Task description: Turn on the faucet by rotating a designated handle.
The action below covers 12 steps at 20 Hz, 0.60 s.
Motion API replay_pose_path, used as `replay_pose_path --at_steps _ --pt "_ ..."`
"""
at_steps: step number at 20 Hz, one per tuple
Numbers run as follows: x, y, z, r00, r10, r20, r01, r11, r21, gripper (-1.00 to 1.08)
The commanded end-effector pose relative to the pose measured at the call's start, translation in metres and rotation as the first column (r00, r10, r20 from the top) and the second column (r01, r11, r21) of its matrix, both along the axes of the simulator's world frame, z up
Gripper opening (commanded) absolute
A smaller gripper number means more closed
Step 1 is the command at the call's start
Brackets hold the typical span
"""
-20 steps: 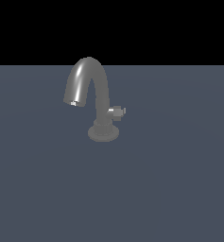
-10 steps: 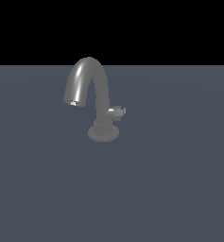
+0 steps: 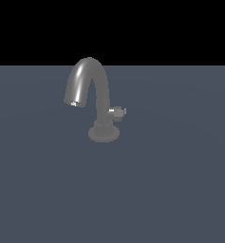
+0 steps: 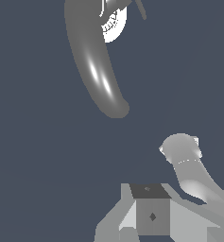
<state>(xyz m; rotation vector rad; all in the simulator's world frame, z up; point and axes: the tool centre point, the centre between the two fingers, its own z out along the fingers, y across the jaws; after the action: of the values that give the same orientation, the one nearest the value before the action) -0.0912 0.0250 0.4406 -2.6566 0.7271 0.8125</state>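
Only blocky grey parts of the hand are seen, at the edge of the wrist view. Its fingers cannot be made out there, so it cannot be told whether the hand is spread or pressed together. Nothing is seen to be pinched. In the exterior view the hand is not shown at all.

Just beside those grey blocks in the wrist view, a bent grey tube with a rounded end and a small bright fleck is seen; it looks like part of the robot's own arm. Farther from the hand, a long rounded grey form with bright streaks is shown against the dark ground, with a white disc partly hidden behind it. What this form is cannot be told.

In the exterior view the faucet is seen standing upright on the dark blue-grey surface, alone. Its round flanged base is set flat on the surface. The spout is arched up from the stem and curved down toward the exterior view's left, where its mouth is marked by a bright fleck. The handle is carried low on the stem, just above the base, and is pointed sideways toward the exterior view's right, opposite the spout's mouth. Its tip is dull grey. Nothing is seen touching the handle.
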Motion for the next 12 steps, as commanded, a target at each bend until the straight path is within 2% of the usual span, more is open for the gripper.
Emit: replay_pose_path --at_steps 1,7,12 --pt "0.013 -0.002 -0.007 0.997 -0.050 -0.050 0.052 0.998 0.024 -1.00" --pt "0.045 -0.008 -0.028 0.969 -0.169 -0.178 0.185 0.980 0.074 -1.00" --pt "0.070 -0.016 -0.050 0.917 -0.266 -0.297 0.308 0.946 0.103 -1.00"
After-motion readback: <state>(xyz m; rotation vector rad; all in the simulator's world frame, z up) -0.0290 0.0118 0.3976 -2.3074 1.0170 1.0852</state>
